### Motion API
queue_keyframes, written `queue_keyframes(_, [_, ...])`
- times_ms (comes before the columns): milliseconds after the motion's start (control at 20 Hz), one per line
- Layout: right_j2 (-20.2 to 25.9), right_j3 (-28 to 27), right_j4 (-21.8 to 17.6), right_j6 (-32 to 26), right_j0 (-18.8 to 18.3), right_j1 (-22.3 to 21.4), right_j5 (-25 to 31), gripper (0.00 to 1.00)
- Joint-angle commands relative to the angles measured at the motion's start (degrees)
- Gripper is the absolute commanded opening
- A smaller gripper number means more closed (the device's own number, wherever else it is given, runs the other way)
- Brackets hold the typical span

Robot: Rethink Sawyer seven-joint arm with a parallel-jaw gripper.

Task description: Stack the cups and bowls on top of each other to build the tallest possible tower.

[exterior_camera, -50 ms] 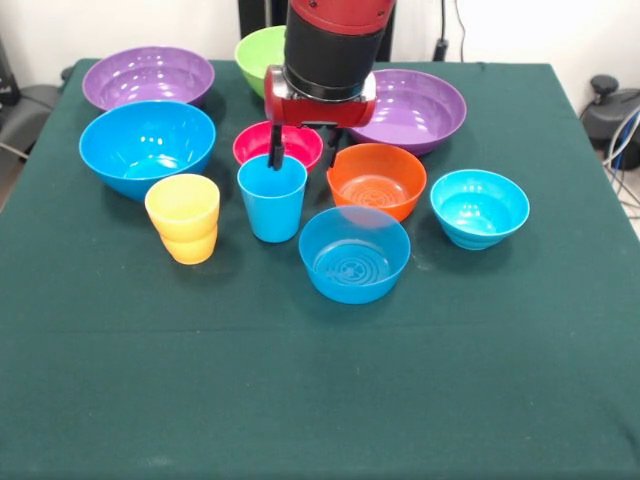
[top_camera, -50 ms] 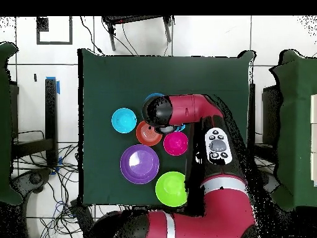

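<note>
The sky-blue cup point(exterior_camera, -50 ms: 272, 197) stands upright mid-table, with the pale yellow cup point(exterior_camera, -50 ms: 183, 217) to its left. My gripper point(exterior_camera, -50 ms: 302, 152) hangs open over the pink-red bowl point(exterior_camera, -50 ms: 278, 145), and one finger point(exterior_camera, -50 ms: 275, 150) reaches the blue cup's far rim. Around them sit the orange bowl point(exterior_camera, -50 ms: 376, 180), three blue bowls point(exterior_camera, -50 ms: 354, 253) point(exterior_camera, -50 ms: 479, 207) point(exterior_camera, -50 ms: 147, 145), two purple bowls point(exterior_camera, -50 ms: 415, 108) point(exterior_camera, -50 ms: 148, 76) and the lime green bowl point(exterior_camera, -50 ms: 262, 55). Every piece stands singly; no tower shows. In the overhead view the arm point(top_camera, -50 ms: 186, 111) hides most of the cups.
A dark green cloth point(exterior_camera, -50 ms: 320, 400) covers the table, and its front half holds nothing. Cables point(top_camera, -50 ms: 62, 180) and chairs lie on the floor beside the table in the overhead view.
</note>
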Motion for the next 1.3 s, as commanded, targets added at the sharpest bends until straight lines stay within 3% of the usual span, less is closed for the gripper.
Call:
queue_keyframes(50, [2.4, 1.09, -5.62, -6.34, -1.19, 2.13, -1.71, 1.0])
queue_keyframes(700, [2.96, 8.45, -6.51, -3.96, -3.57, 1.85, -10.88, 1.0])
queue_keyframes(1300, [2.42, 5.99, -4.52, -0.46, -0.16, 2.52, -7.35, 1.0])
